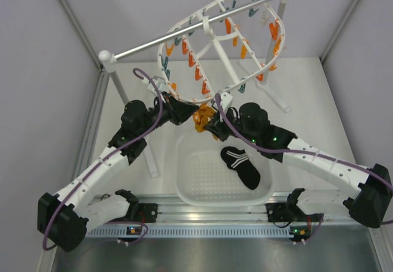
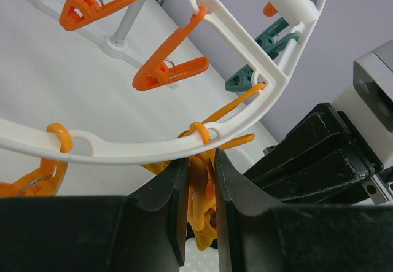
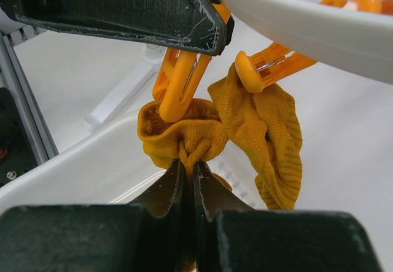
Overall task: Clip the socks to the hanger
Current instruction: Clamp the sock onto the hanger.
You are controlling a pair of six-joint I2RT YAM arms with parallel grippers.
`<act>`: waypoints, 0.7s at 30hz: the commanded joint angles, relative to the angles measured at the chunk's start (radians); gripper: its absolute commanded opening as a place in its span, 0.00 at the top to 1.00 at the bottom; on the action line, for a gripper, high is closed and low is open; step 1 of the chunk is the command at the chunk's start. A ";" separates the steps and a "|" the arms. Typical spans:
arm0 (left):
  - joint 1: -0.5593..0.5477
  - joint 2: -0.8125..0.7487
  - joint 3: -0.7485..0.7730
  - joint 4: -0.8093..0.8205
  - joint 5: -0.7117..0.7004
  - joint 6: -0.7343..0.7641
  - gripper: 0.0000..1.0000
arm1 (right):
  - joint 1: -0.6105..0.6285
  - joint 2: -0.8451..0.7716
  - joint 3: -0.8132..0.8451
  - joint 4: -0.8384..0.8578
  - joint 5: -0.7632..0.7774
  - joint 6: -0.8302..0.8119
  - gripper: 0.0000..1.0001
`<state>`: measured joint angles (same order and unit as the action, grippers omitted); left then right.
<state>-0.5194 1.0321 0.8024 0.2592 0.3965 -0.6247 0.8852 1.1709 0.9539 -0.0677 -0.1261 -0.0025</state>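
With left gripper (image 2: 200, 174) jaws squeezing a clothespin (image 2: 198, 205) and right gripper (image 3: 189, 170) jaws clamped on a sock (image 3: 172, 131) bunched just above them, could slip free if let go early.

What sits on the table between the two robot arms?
A white perforated basket holding one black white-striped sock, clearest in the top view.

mustard sock (image 3: 202, 134), blk/wht-striped sock (image 1: 241, 164), orange clothespin (image 2: 200, 192)
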 commanded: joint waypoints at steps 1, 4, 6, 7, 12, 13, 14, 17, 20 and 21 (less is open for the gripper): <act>-0.005 -0.007 0.014 -0.040 0.073 0.011 1.00 | -0.009 0.003 0.069 0.060 -0.010 0.036 1.00; -0.004 -0.006 0.014 -0.038 0.074 0.013 1.00 | -0.011 0.001 0.074 0.084 -0.006 0.042 1.00; -0.004 -0.004 0.012 -0.040 0.073 0.013 1.00 | -0.009 -0.004 0.075 0.092 -0.006 0.052 1.00; -0.004 -0.003 0.012 -0.040 0.073 0.014 1.00 | -0.009 -0.005 0.075 0.101 -0.004 0.053 1.00; -0.004 0.000 0.017 -0.040 0.076 0.010 1.00 | -0.008 0.006 0.083 0.117 0.002 0.068 1.00; -0.004 0.002 0.020 -0.040 0.076 0.008 1.00 | -0.009 0.009 0.086 0.114 0.002 0.071 1.00; -0.004 0.002 0.023 -0.044 0.076 0.006 0.96 | -0.009 0.012 0.091 0.114 0.002 0.078 1.00; -0.002 -0.004 0.027 -0.052 0.076 0.003 0.73 | -0.009 0.021 0.091 0.117 0.003 0.076 1.00; -0.002 -0.024 0.029 -0.069 0.055 0.002 0.52 | -0.009 0.026 0.086 0.114 0.008 0.075 1.00; -0.002 -0.035 0.031 -0.087 0.047 0.003 0.48 | -0.009 0.027 0.085 0.114 0.008 0.075 1.00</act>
<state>-0.5179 1.0275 0.8043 0.2256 0.4122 -0.6262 0.8852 1.1923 0.9936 -0.0154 -0.1249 0.0566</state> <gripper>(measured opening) 0.505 0.027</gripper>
